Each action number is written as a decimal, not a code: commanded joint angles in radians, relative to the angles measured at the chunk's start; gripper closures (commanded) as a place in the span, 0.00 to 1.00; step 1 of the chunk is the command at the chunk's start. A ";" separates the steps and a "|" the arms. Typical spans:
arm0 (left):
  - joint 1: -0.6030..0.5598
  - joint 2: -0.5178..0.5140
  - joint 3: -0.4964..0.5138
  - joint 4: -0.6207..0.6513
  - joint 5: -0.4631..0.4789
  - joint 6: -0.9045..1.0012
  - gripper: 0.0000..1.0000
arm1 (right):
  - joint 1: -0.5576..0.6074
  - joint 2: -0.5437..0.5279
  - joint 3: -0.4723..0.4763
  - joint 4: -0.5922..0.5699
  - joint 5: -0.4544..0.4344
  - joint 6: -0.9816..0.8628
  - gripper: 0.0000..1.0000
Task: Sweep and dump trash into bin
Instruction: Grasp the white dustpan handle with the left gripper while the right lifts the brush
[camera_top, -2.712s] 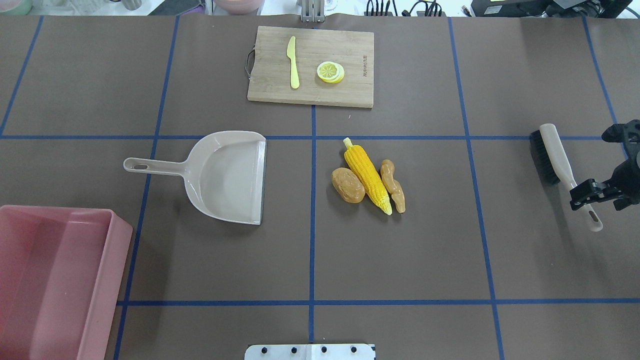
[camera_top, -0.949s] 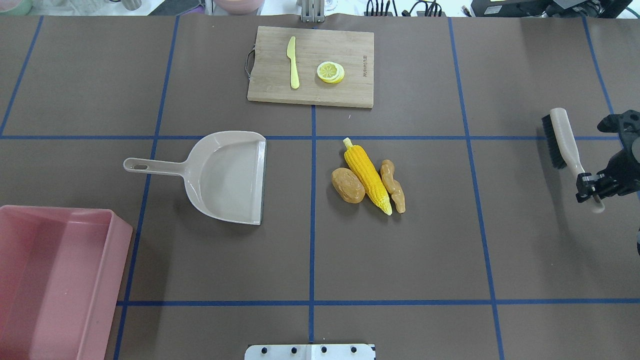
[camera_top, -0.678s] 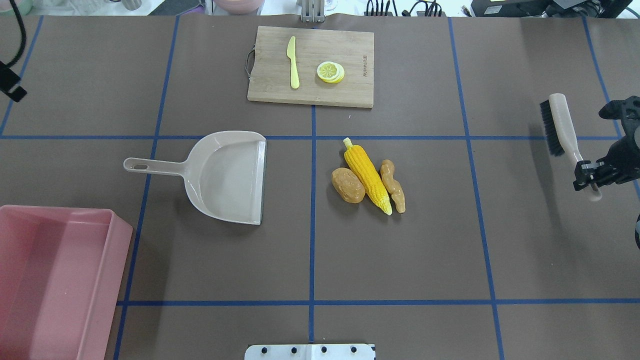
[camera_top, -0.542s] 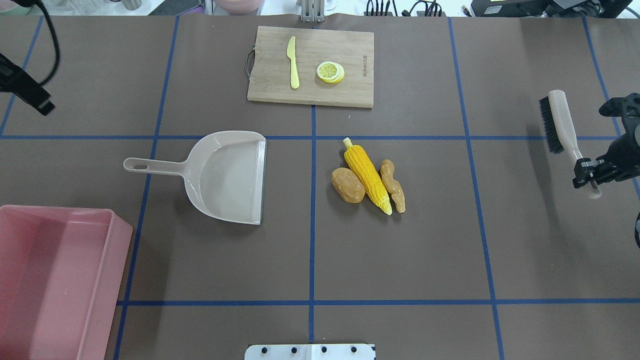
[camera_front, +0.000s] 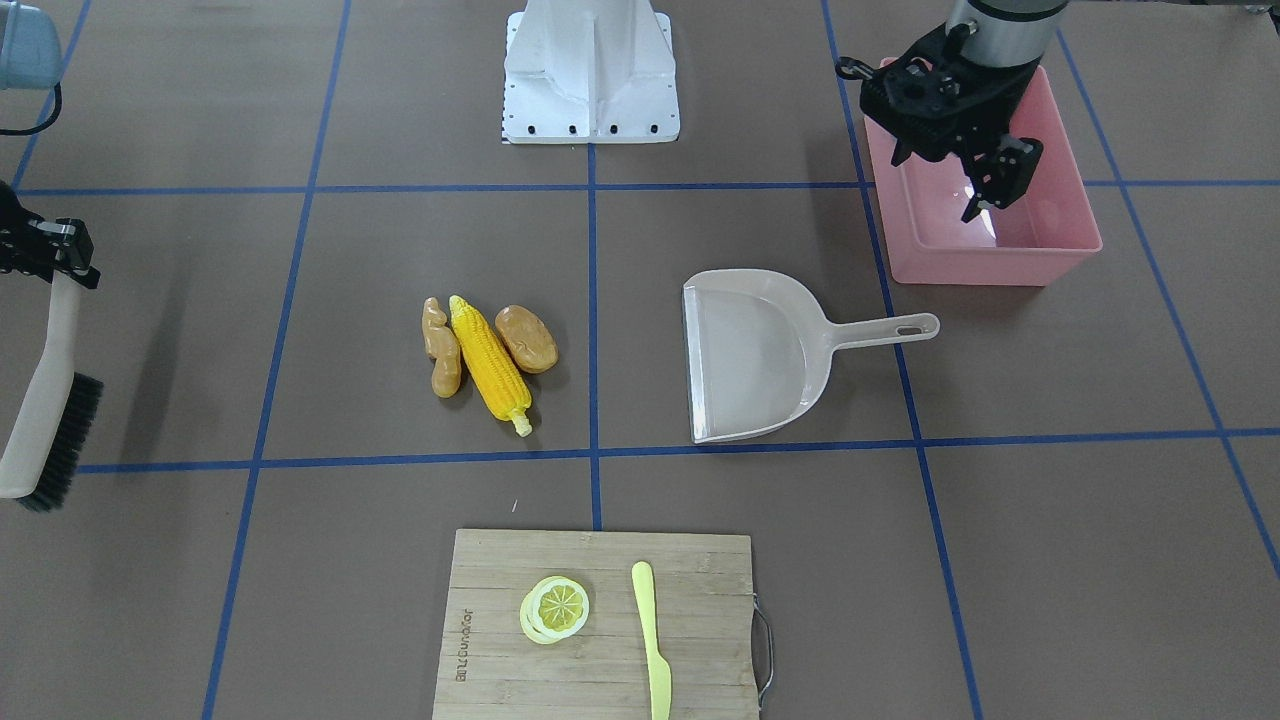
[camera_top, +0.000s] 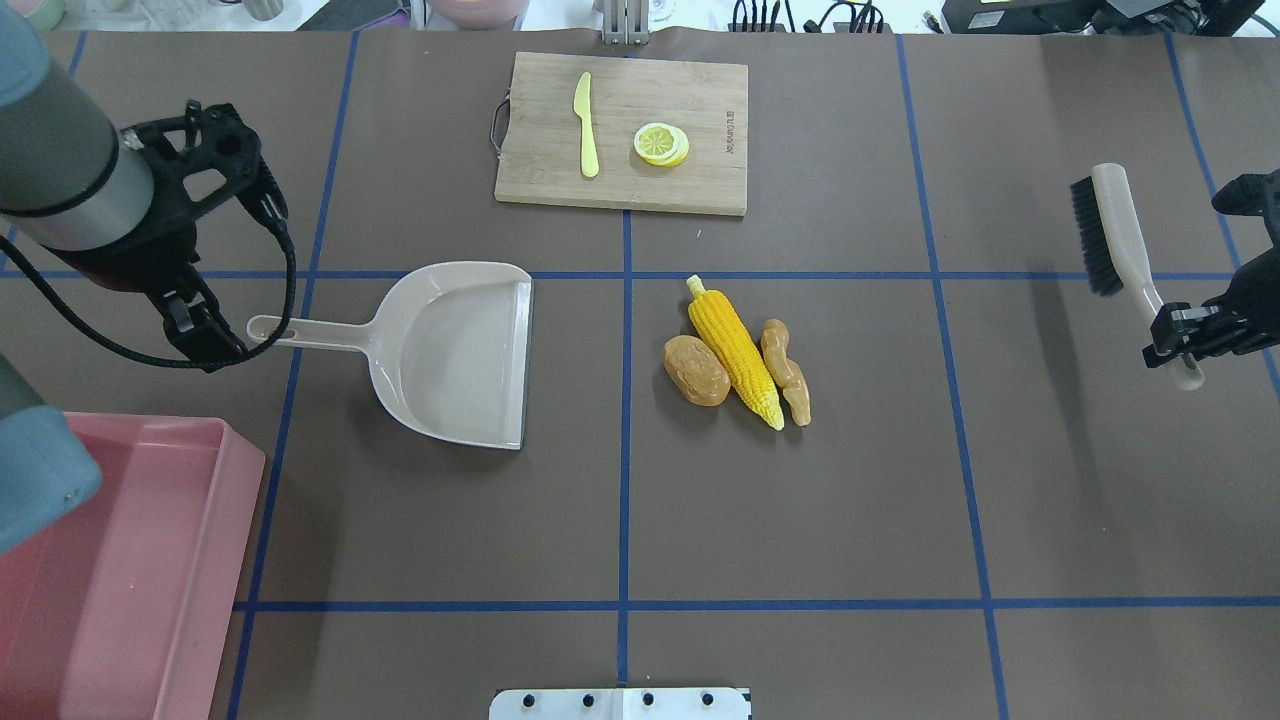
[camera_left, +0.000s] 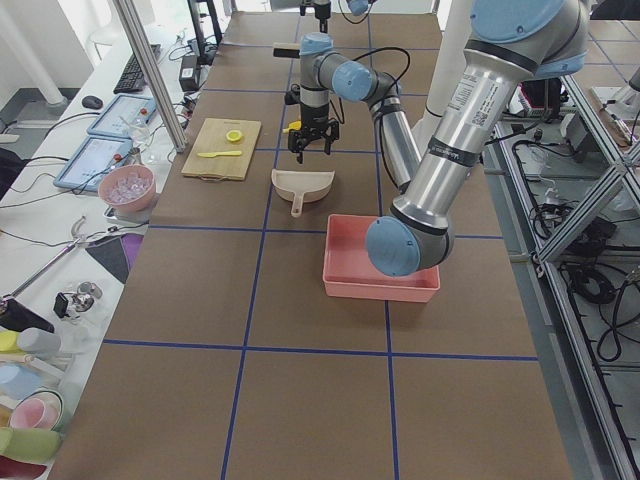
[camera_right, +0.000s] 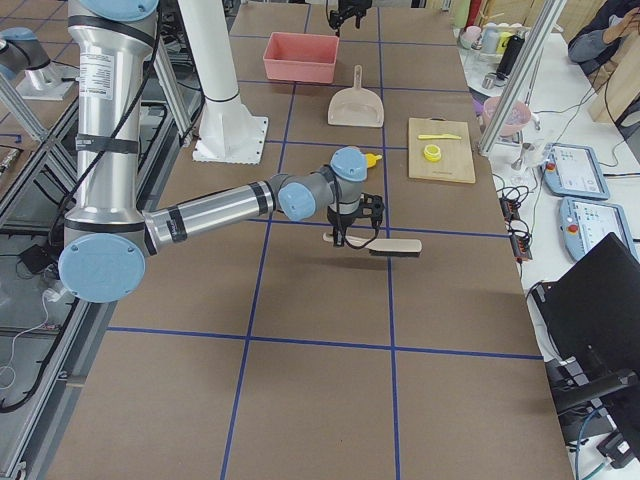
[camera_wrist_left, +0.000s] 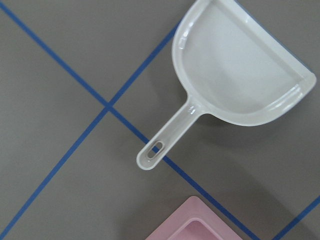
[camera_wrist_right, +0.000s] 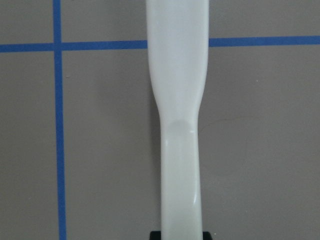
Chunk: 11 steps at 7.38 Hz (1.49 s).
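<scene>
The trash lies together right of the table's middle: a yellow corn cob (camera_top: 735, 350), a brown potato (camera_top: 696, 371) and a tan ginger root (camera_top: 786, 372). The beige dustpan (camera_top: 455, 355) lies left of them, its mouth facing them. The pink bin (camera_top: 240, 480) stands at the near left corner. My left gripper (camera_top: 205, 340) hovers open and empty above the end of the dustpan handle (camera_wrist_left: 157, 150). My right gripper (camera_top: 1175, 335) is shut on the handle of the brush (camera_top: 1115, 235) and holds it above the table at the far right.
A wooden cutting board (camera_top: 700, 100) with a yellow knife (camera_top: 585, 125) and lemon slices (camera_top: 661, 143) lies at the far middle. The robot's base plate (camera_top: 620, 703) sits at the near edge.
My left arm has come in from the left and now hangs over the dustpan handle. My right gripper has lifted the brush off the table and carried it slightly farther away.
</scene>
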 joint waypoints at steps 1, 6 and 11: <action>0.031 0.046 0.026 -0.100 0.047 0.048 0.02 | 0.014 0.009 0.011 -0.002 -0.002 -0.010 1.00; 0.049 0.053 0.305 -0.427 0.033 0.244 0.02 | 0.009 0.008 0.124 -0.011 0.088 -0.013 1.00; 0.084 0.083 0.425 -0.558 -0.015 0.244 0.02 | -0.011 -0.012 0.140 0.161 0.330 0.094 1.00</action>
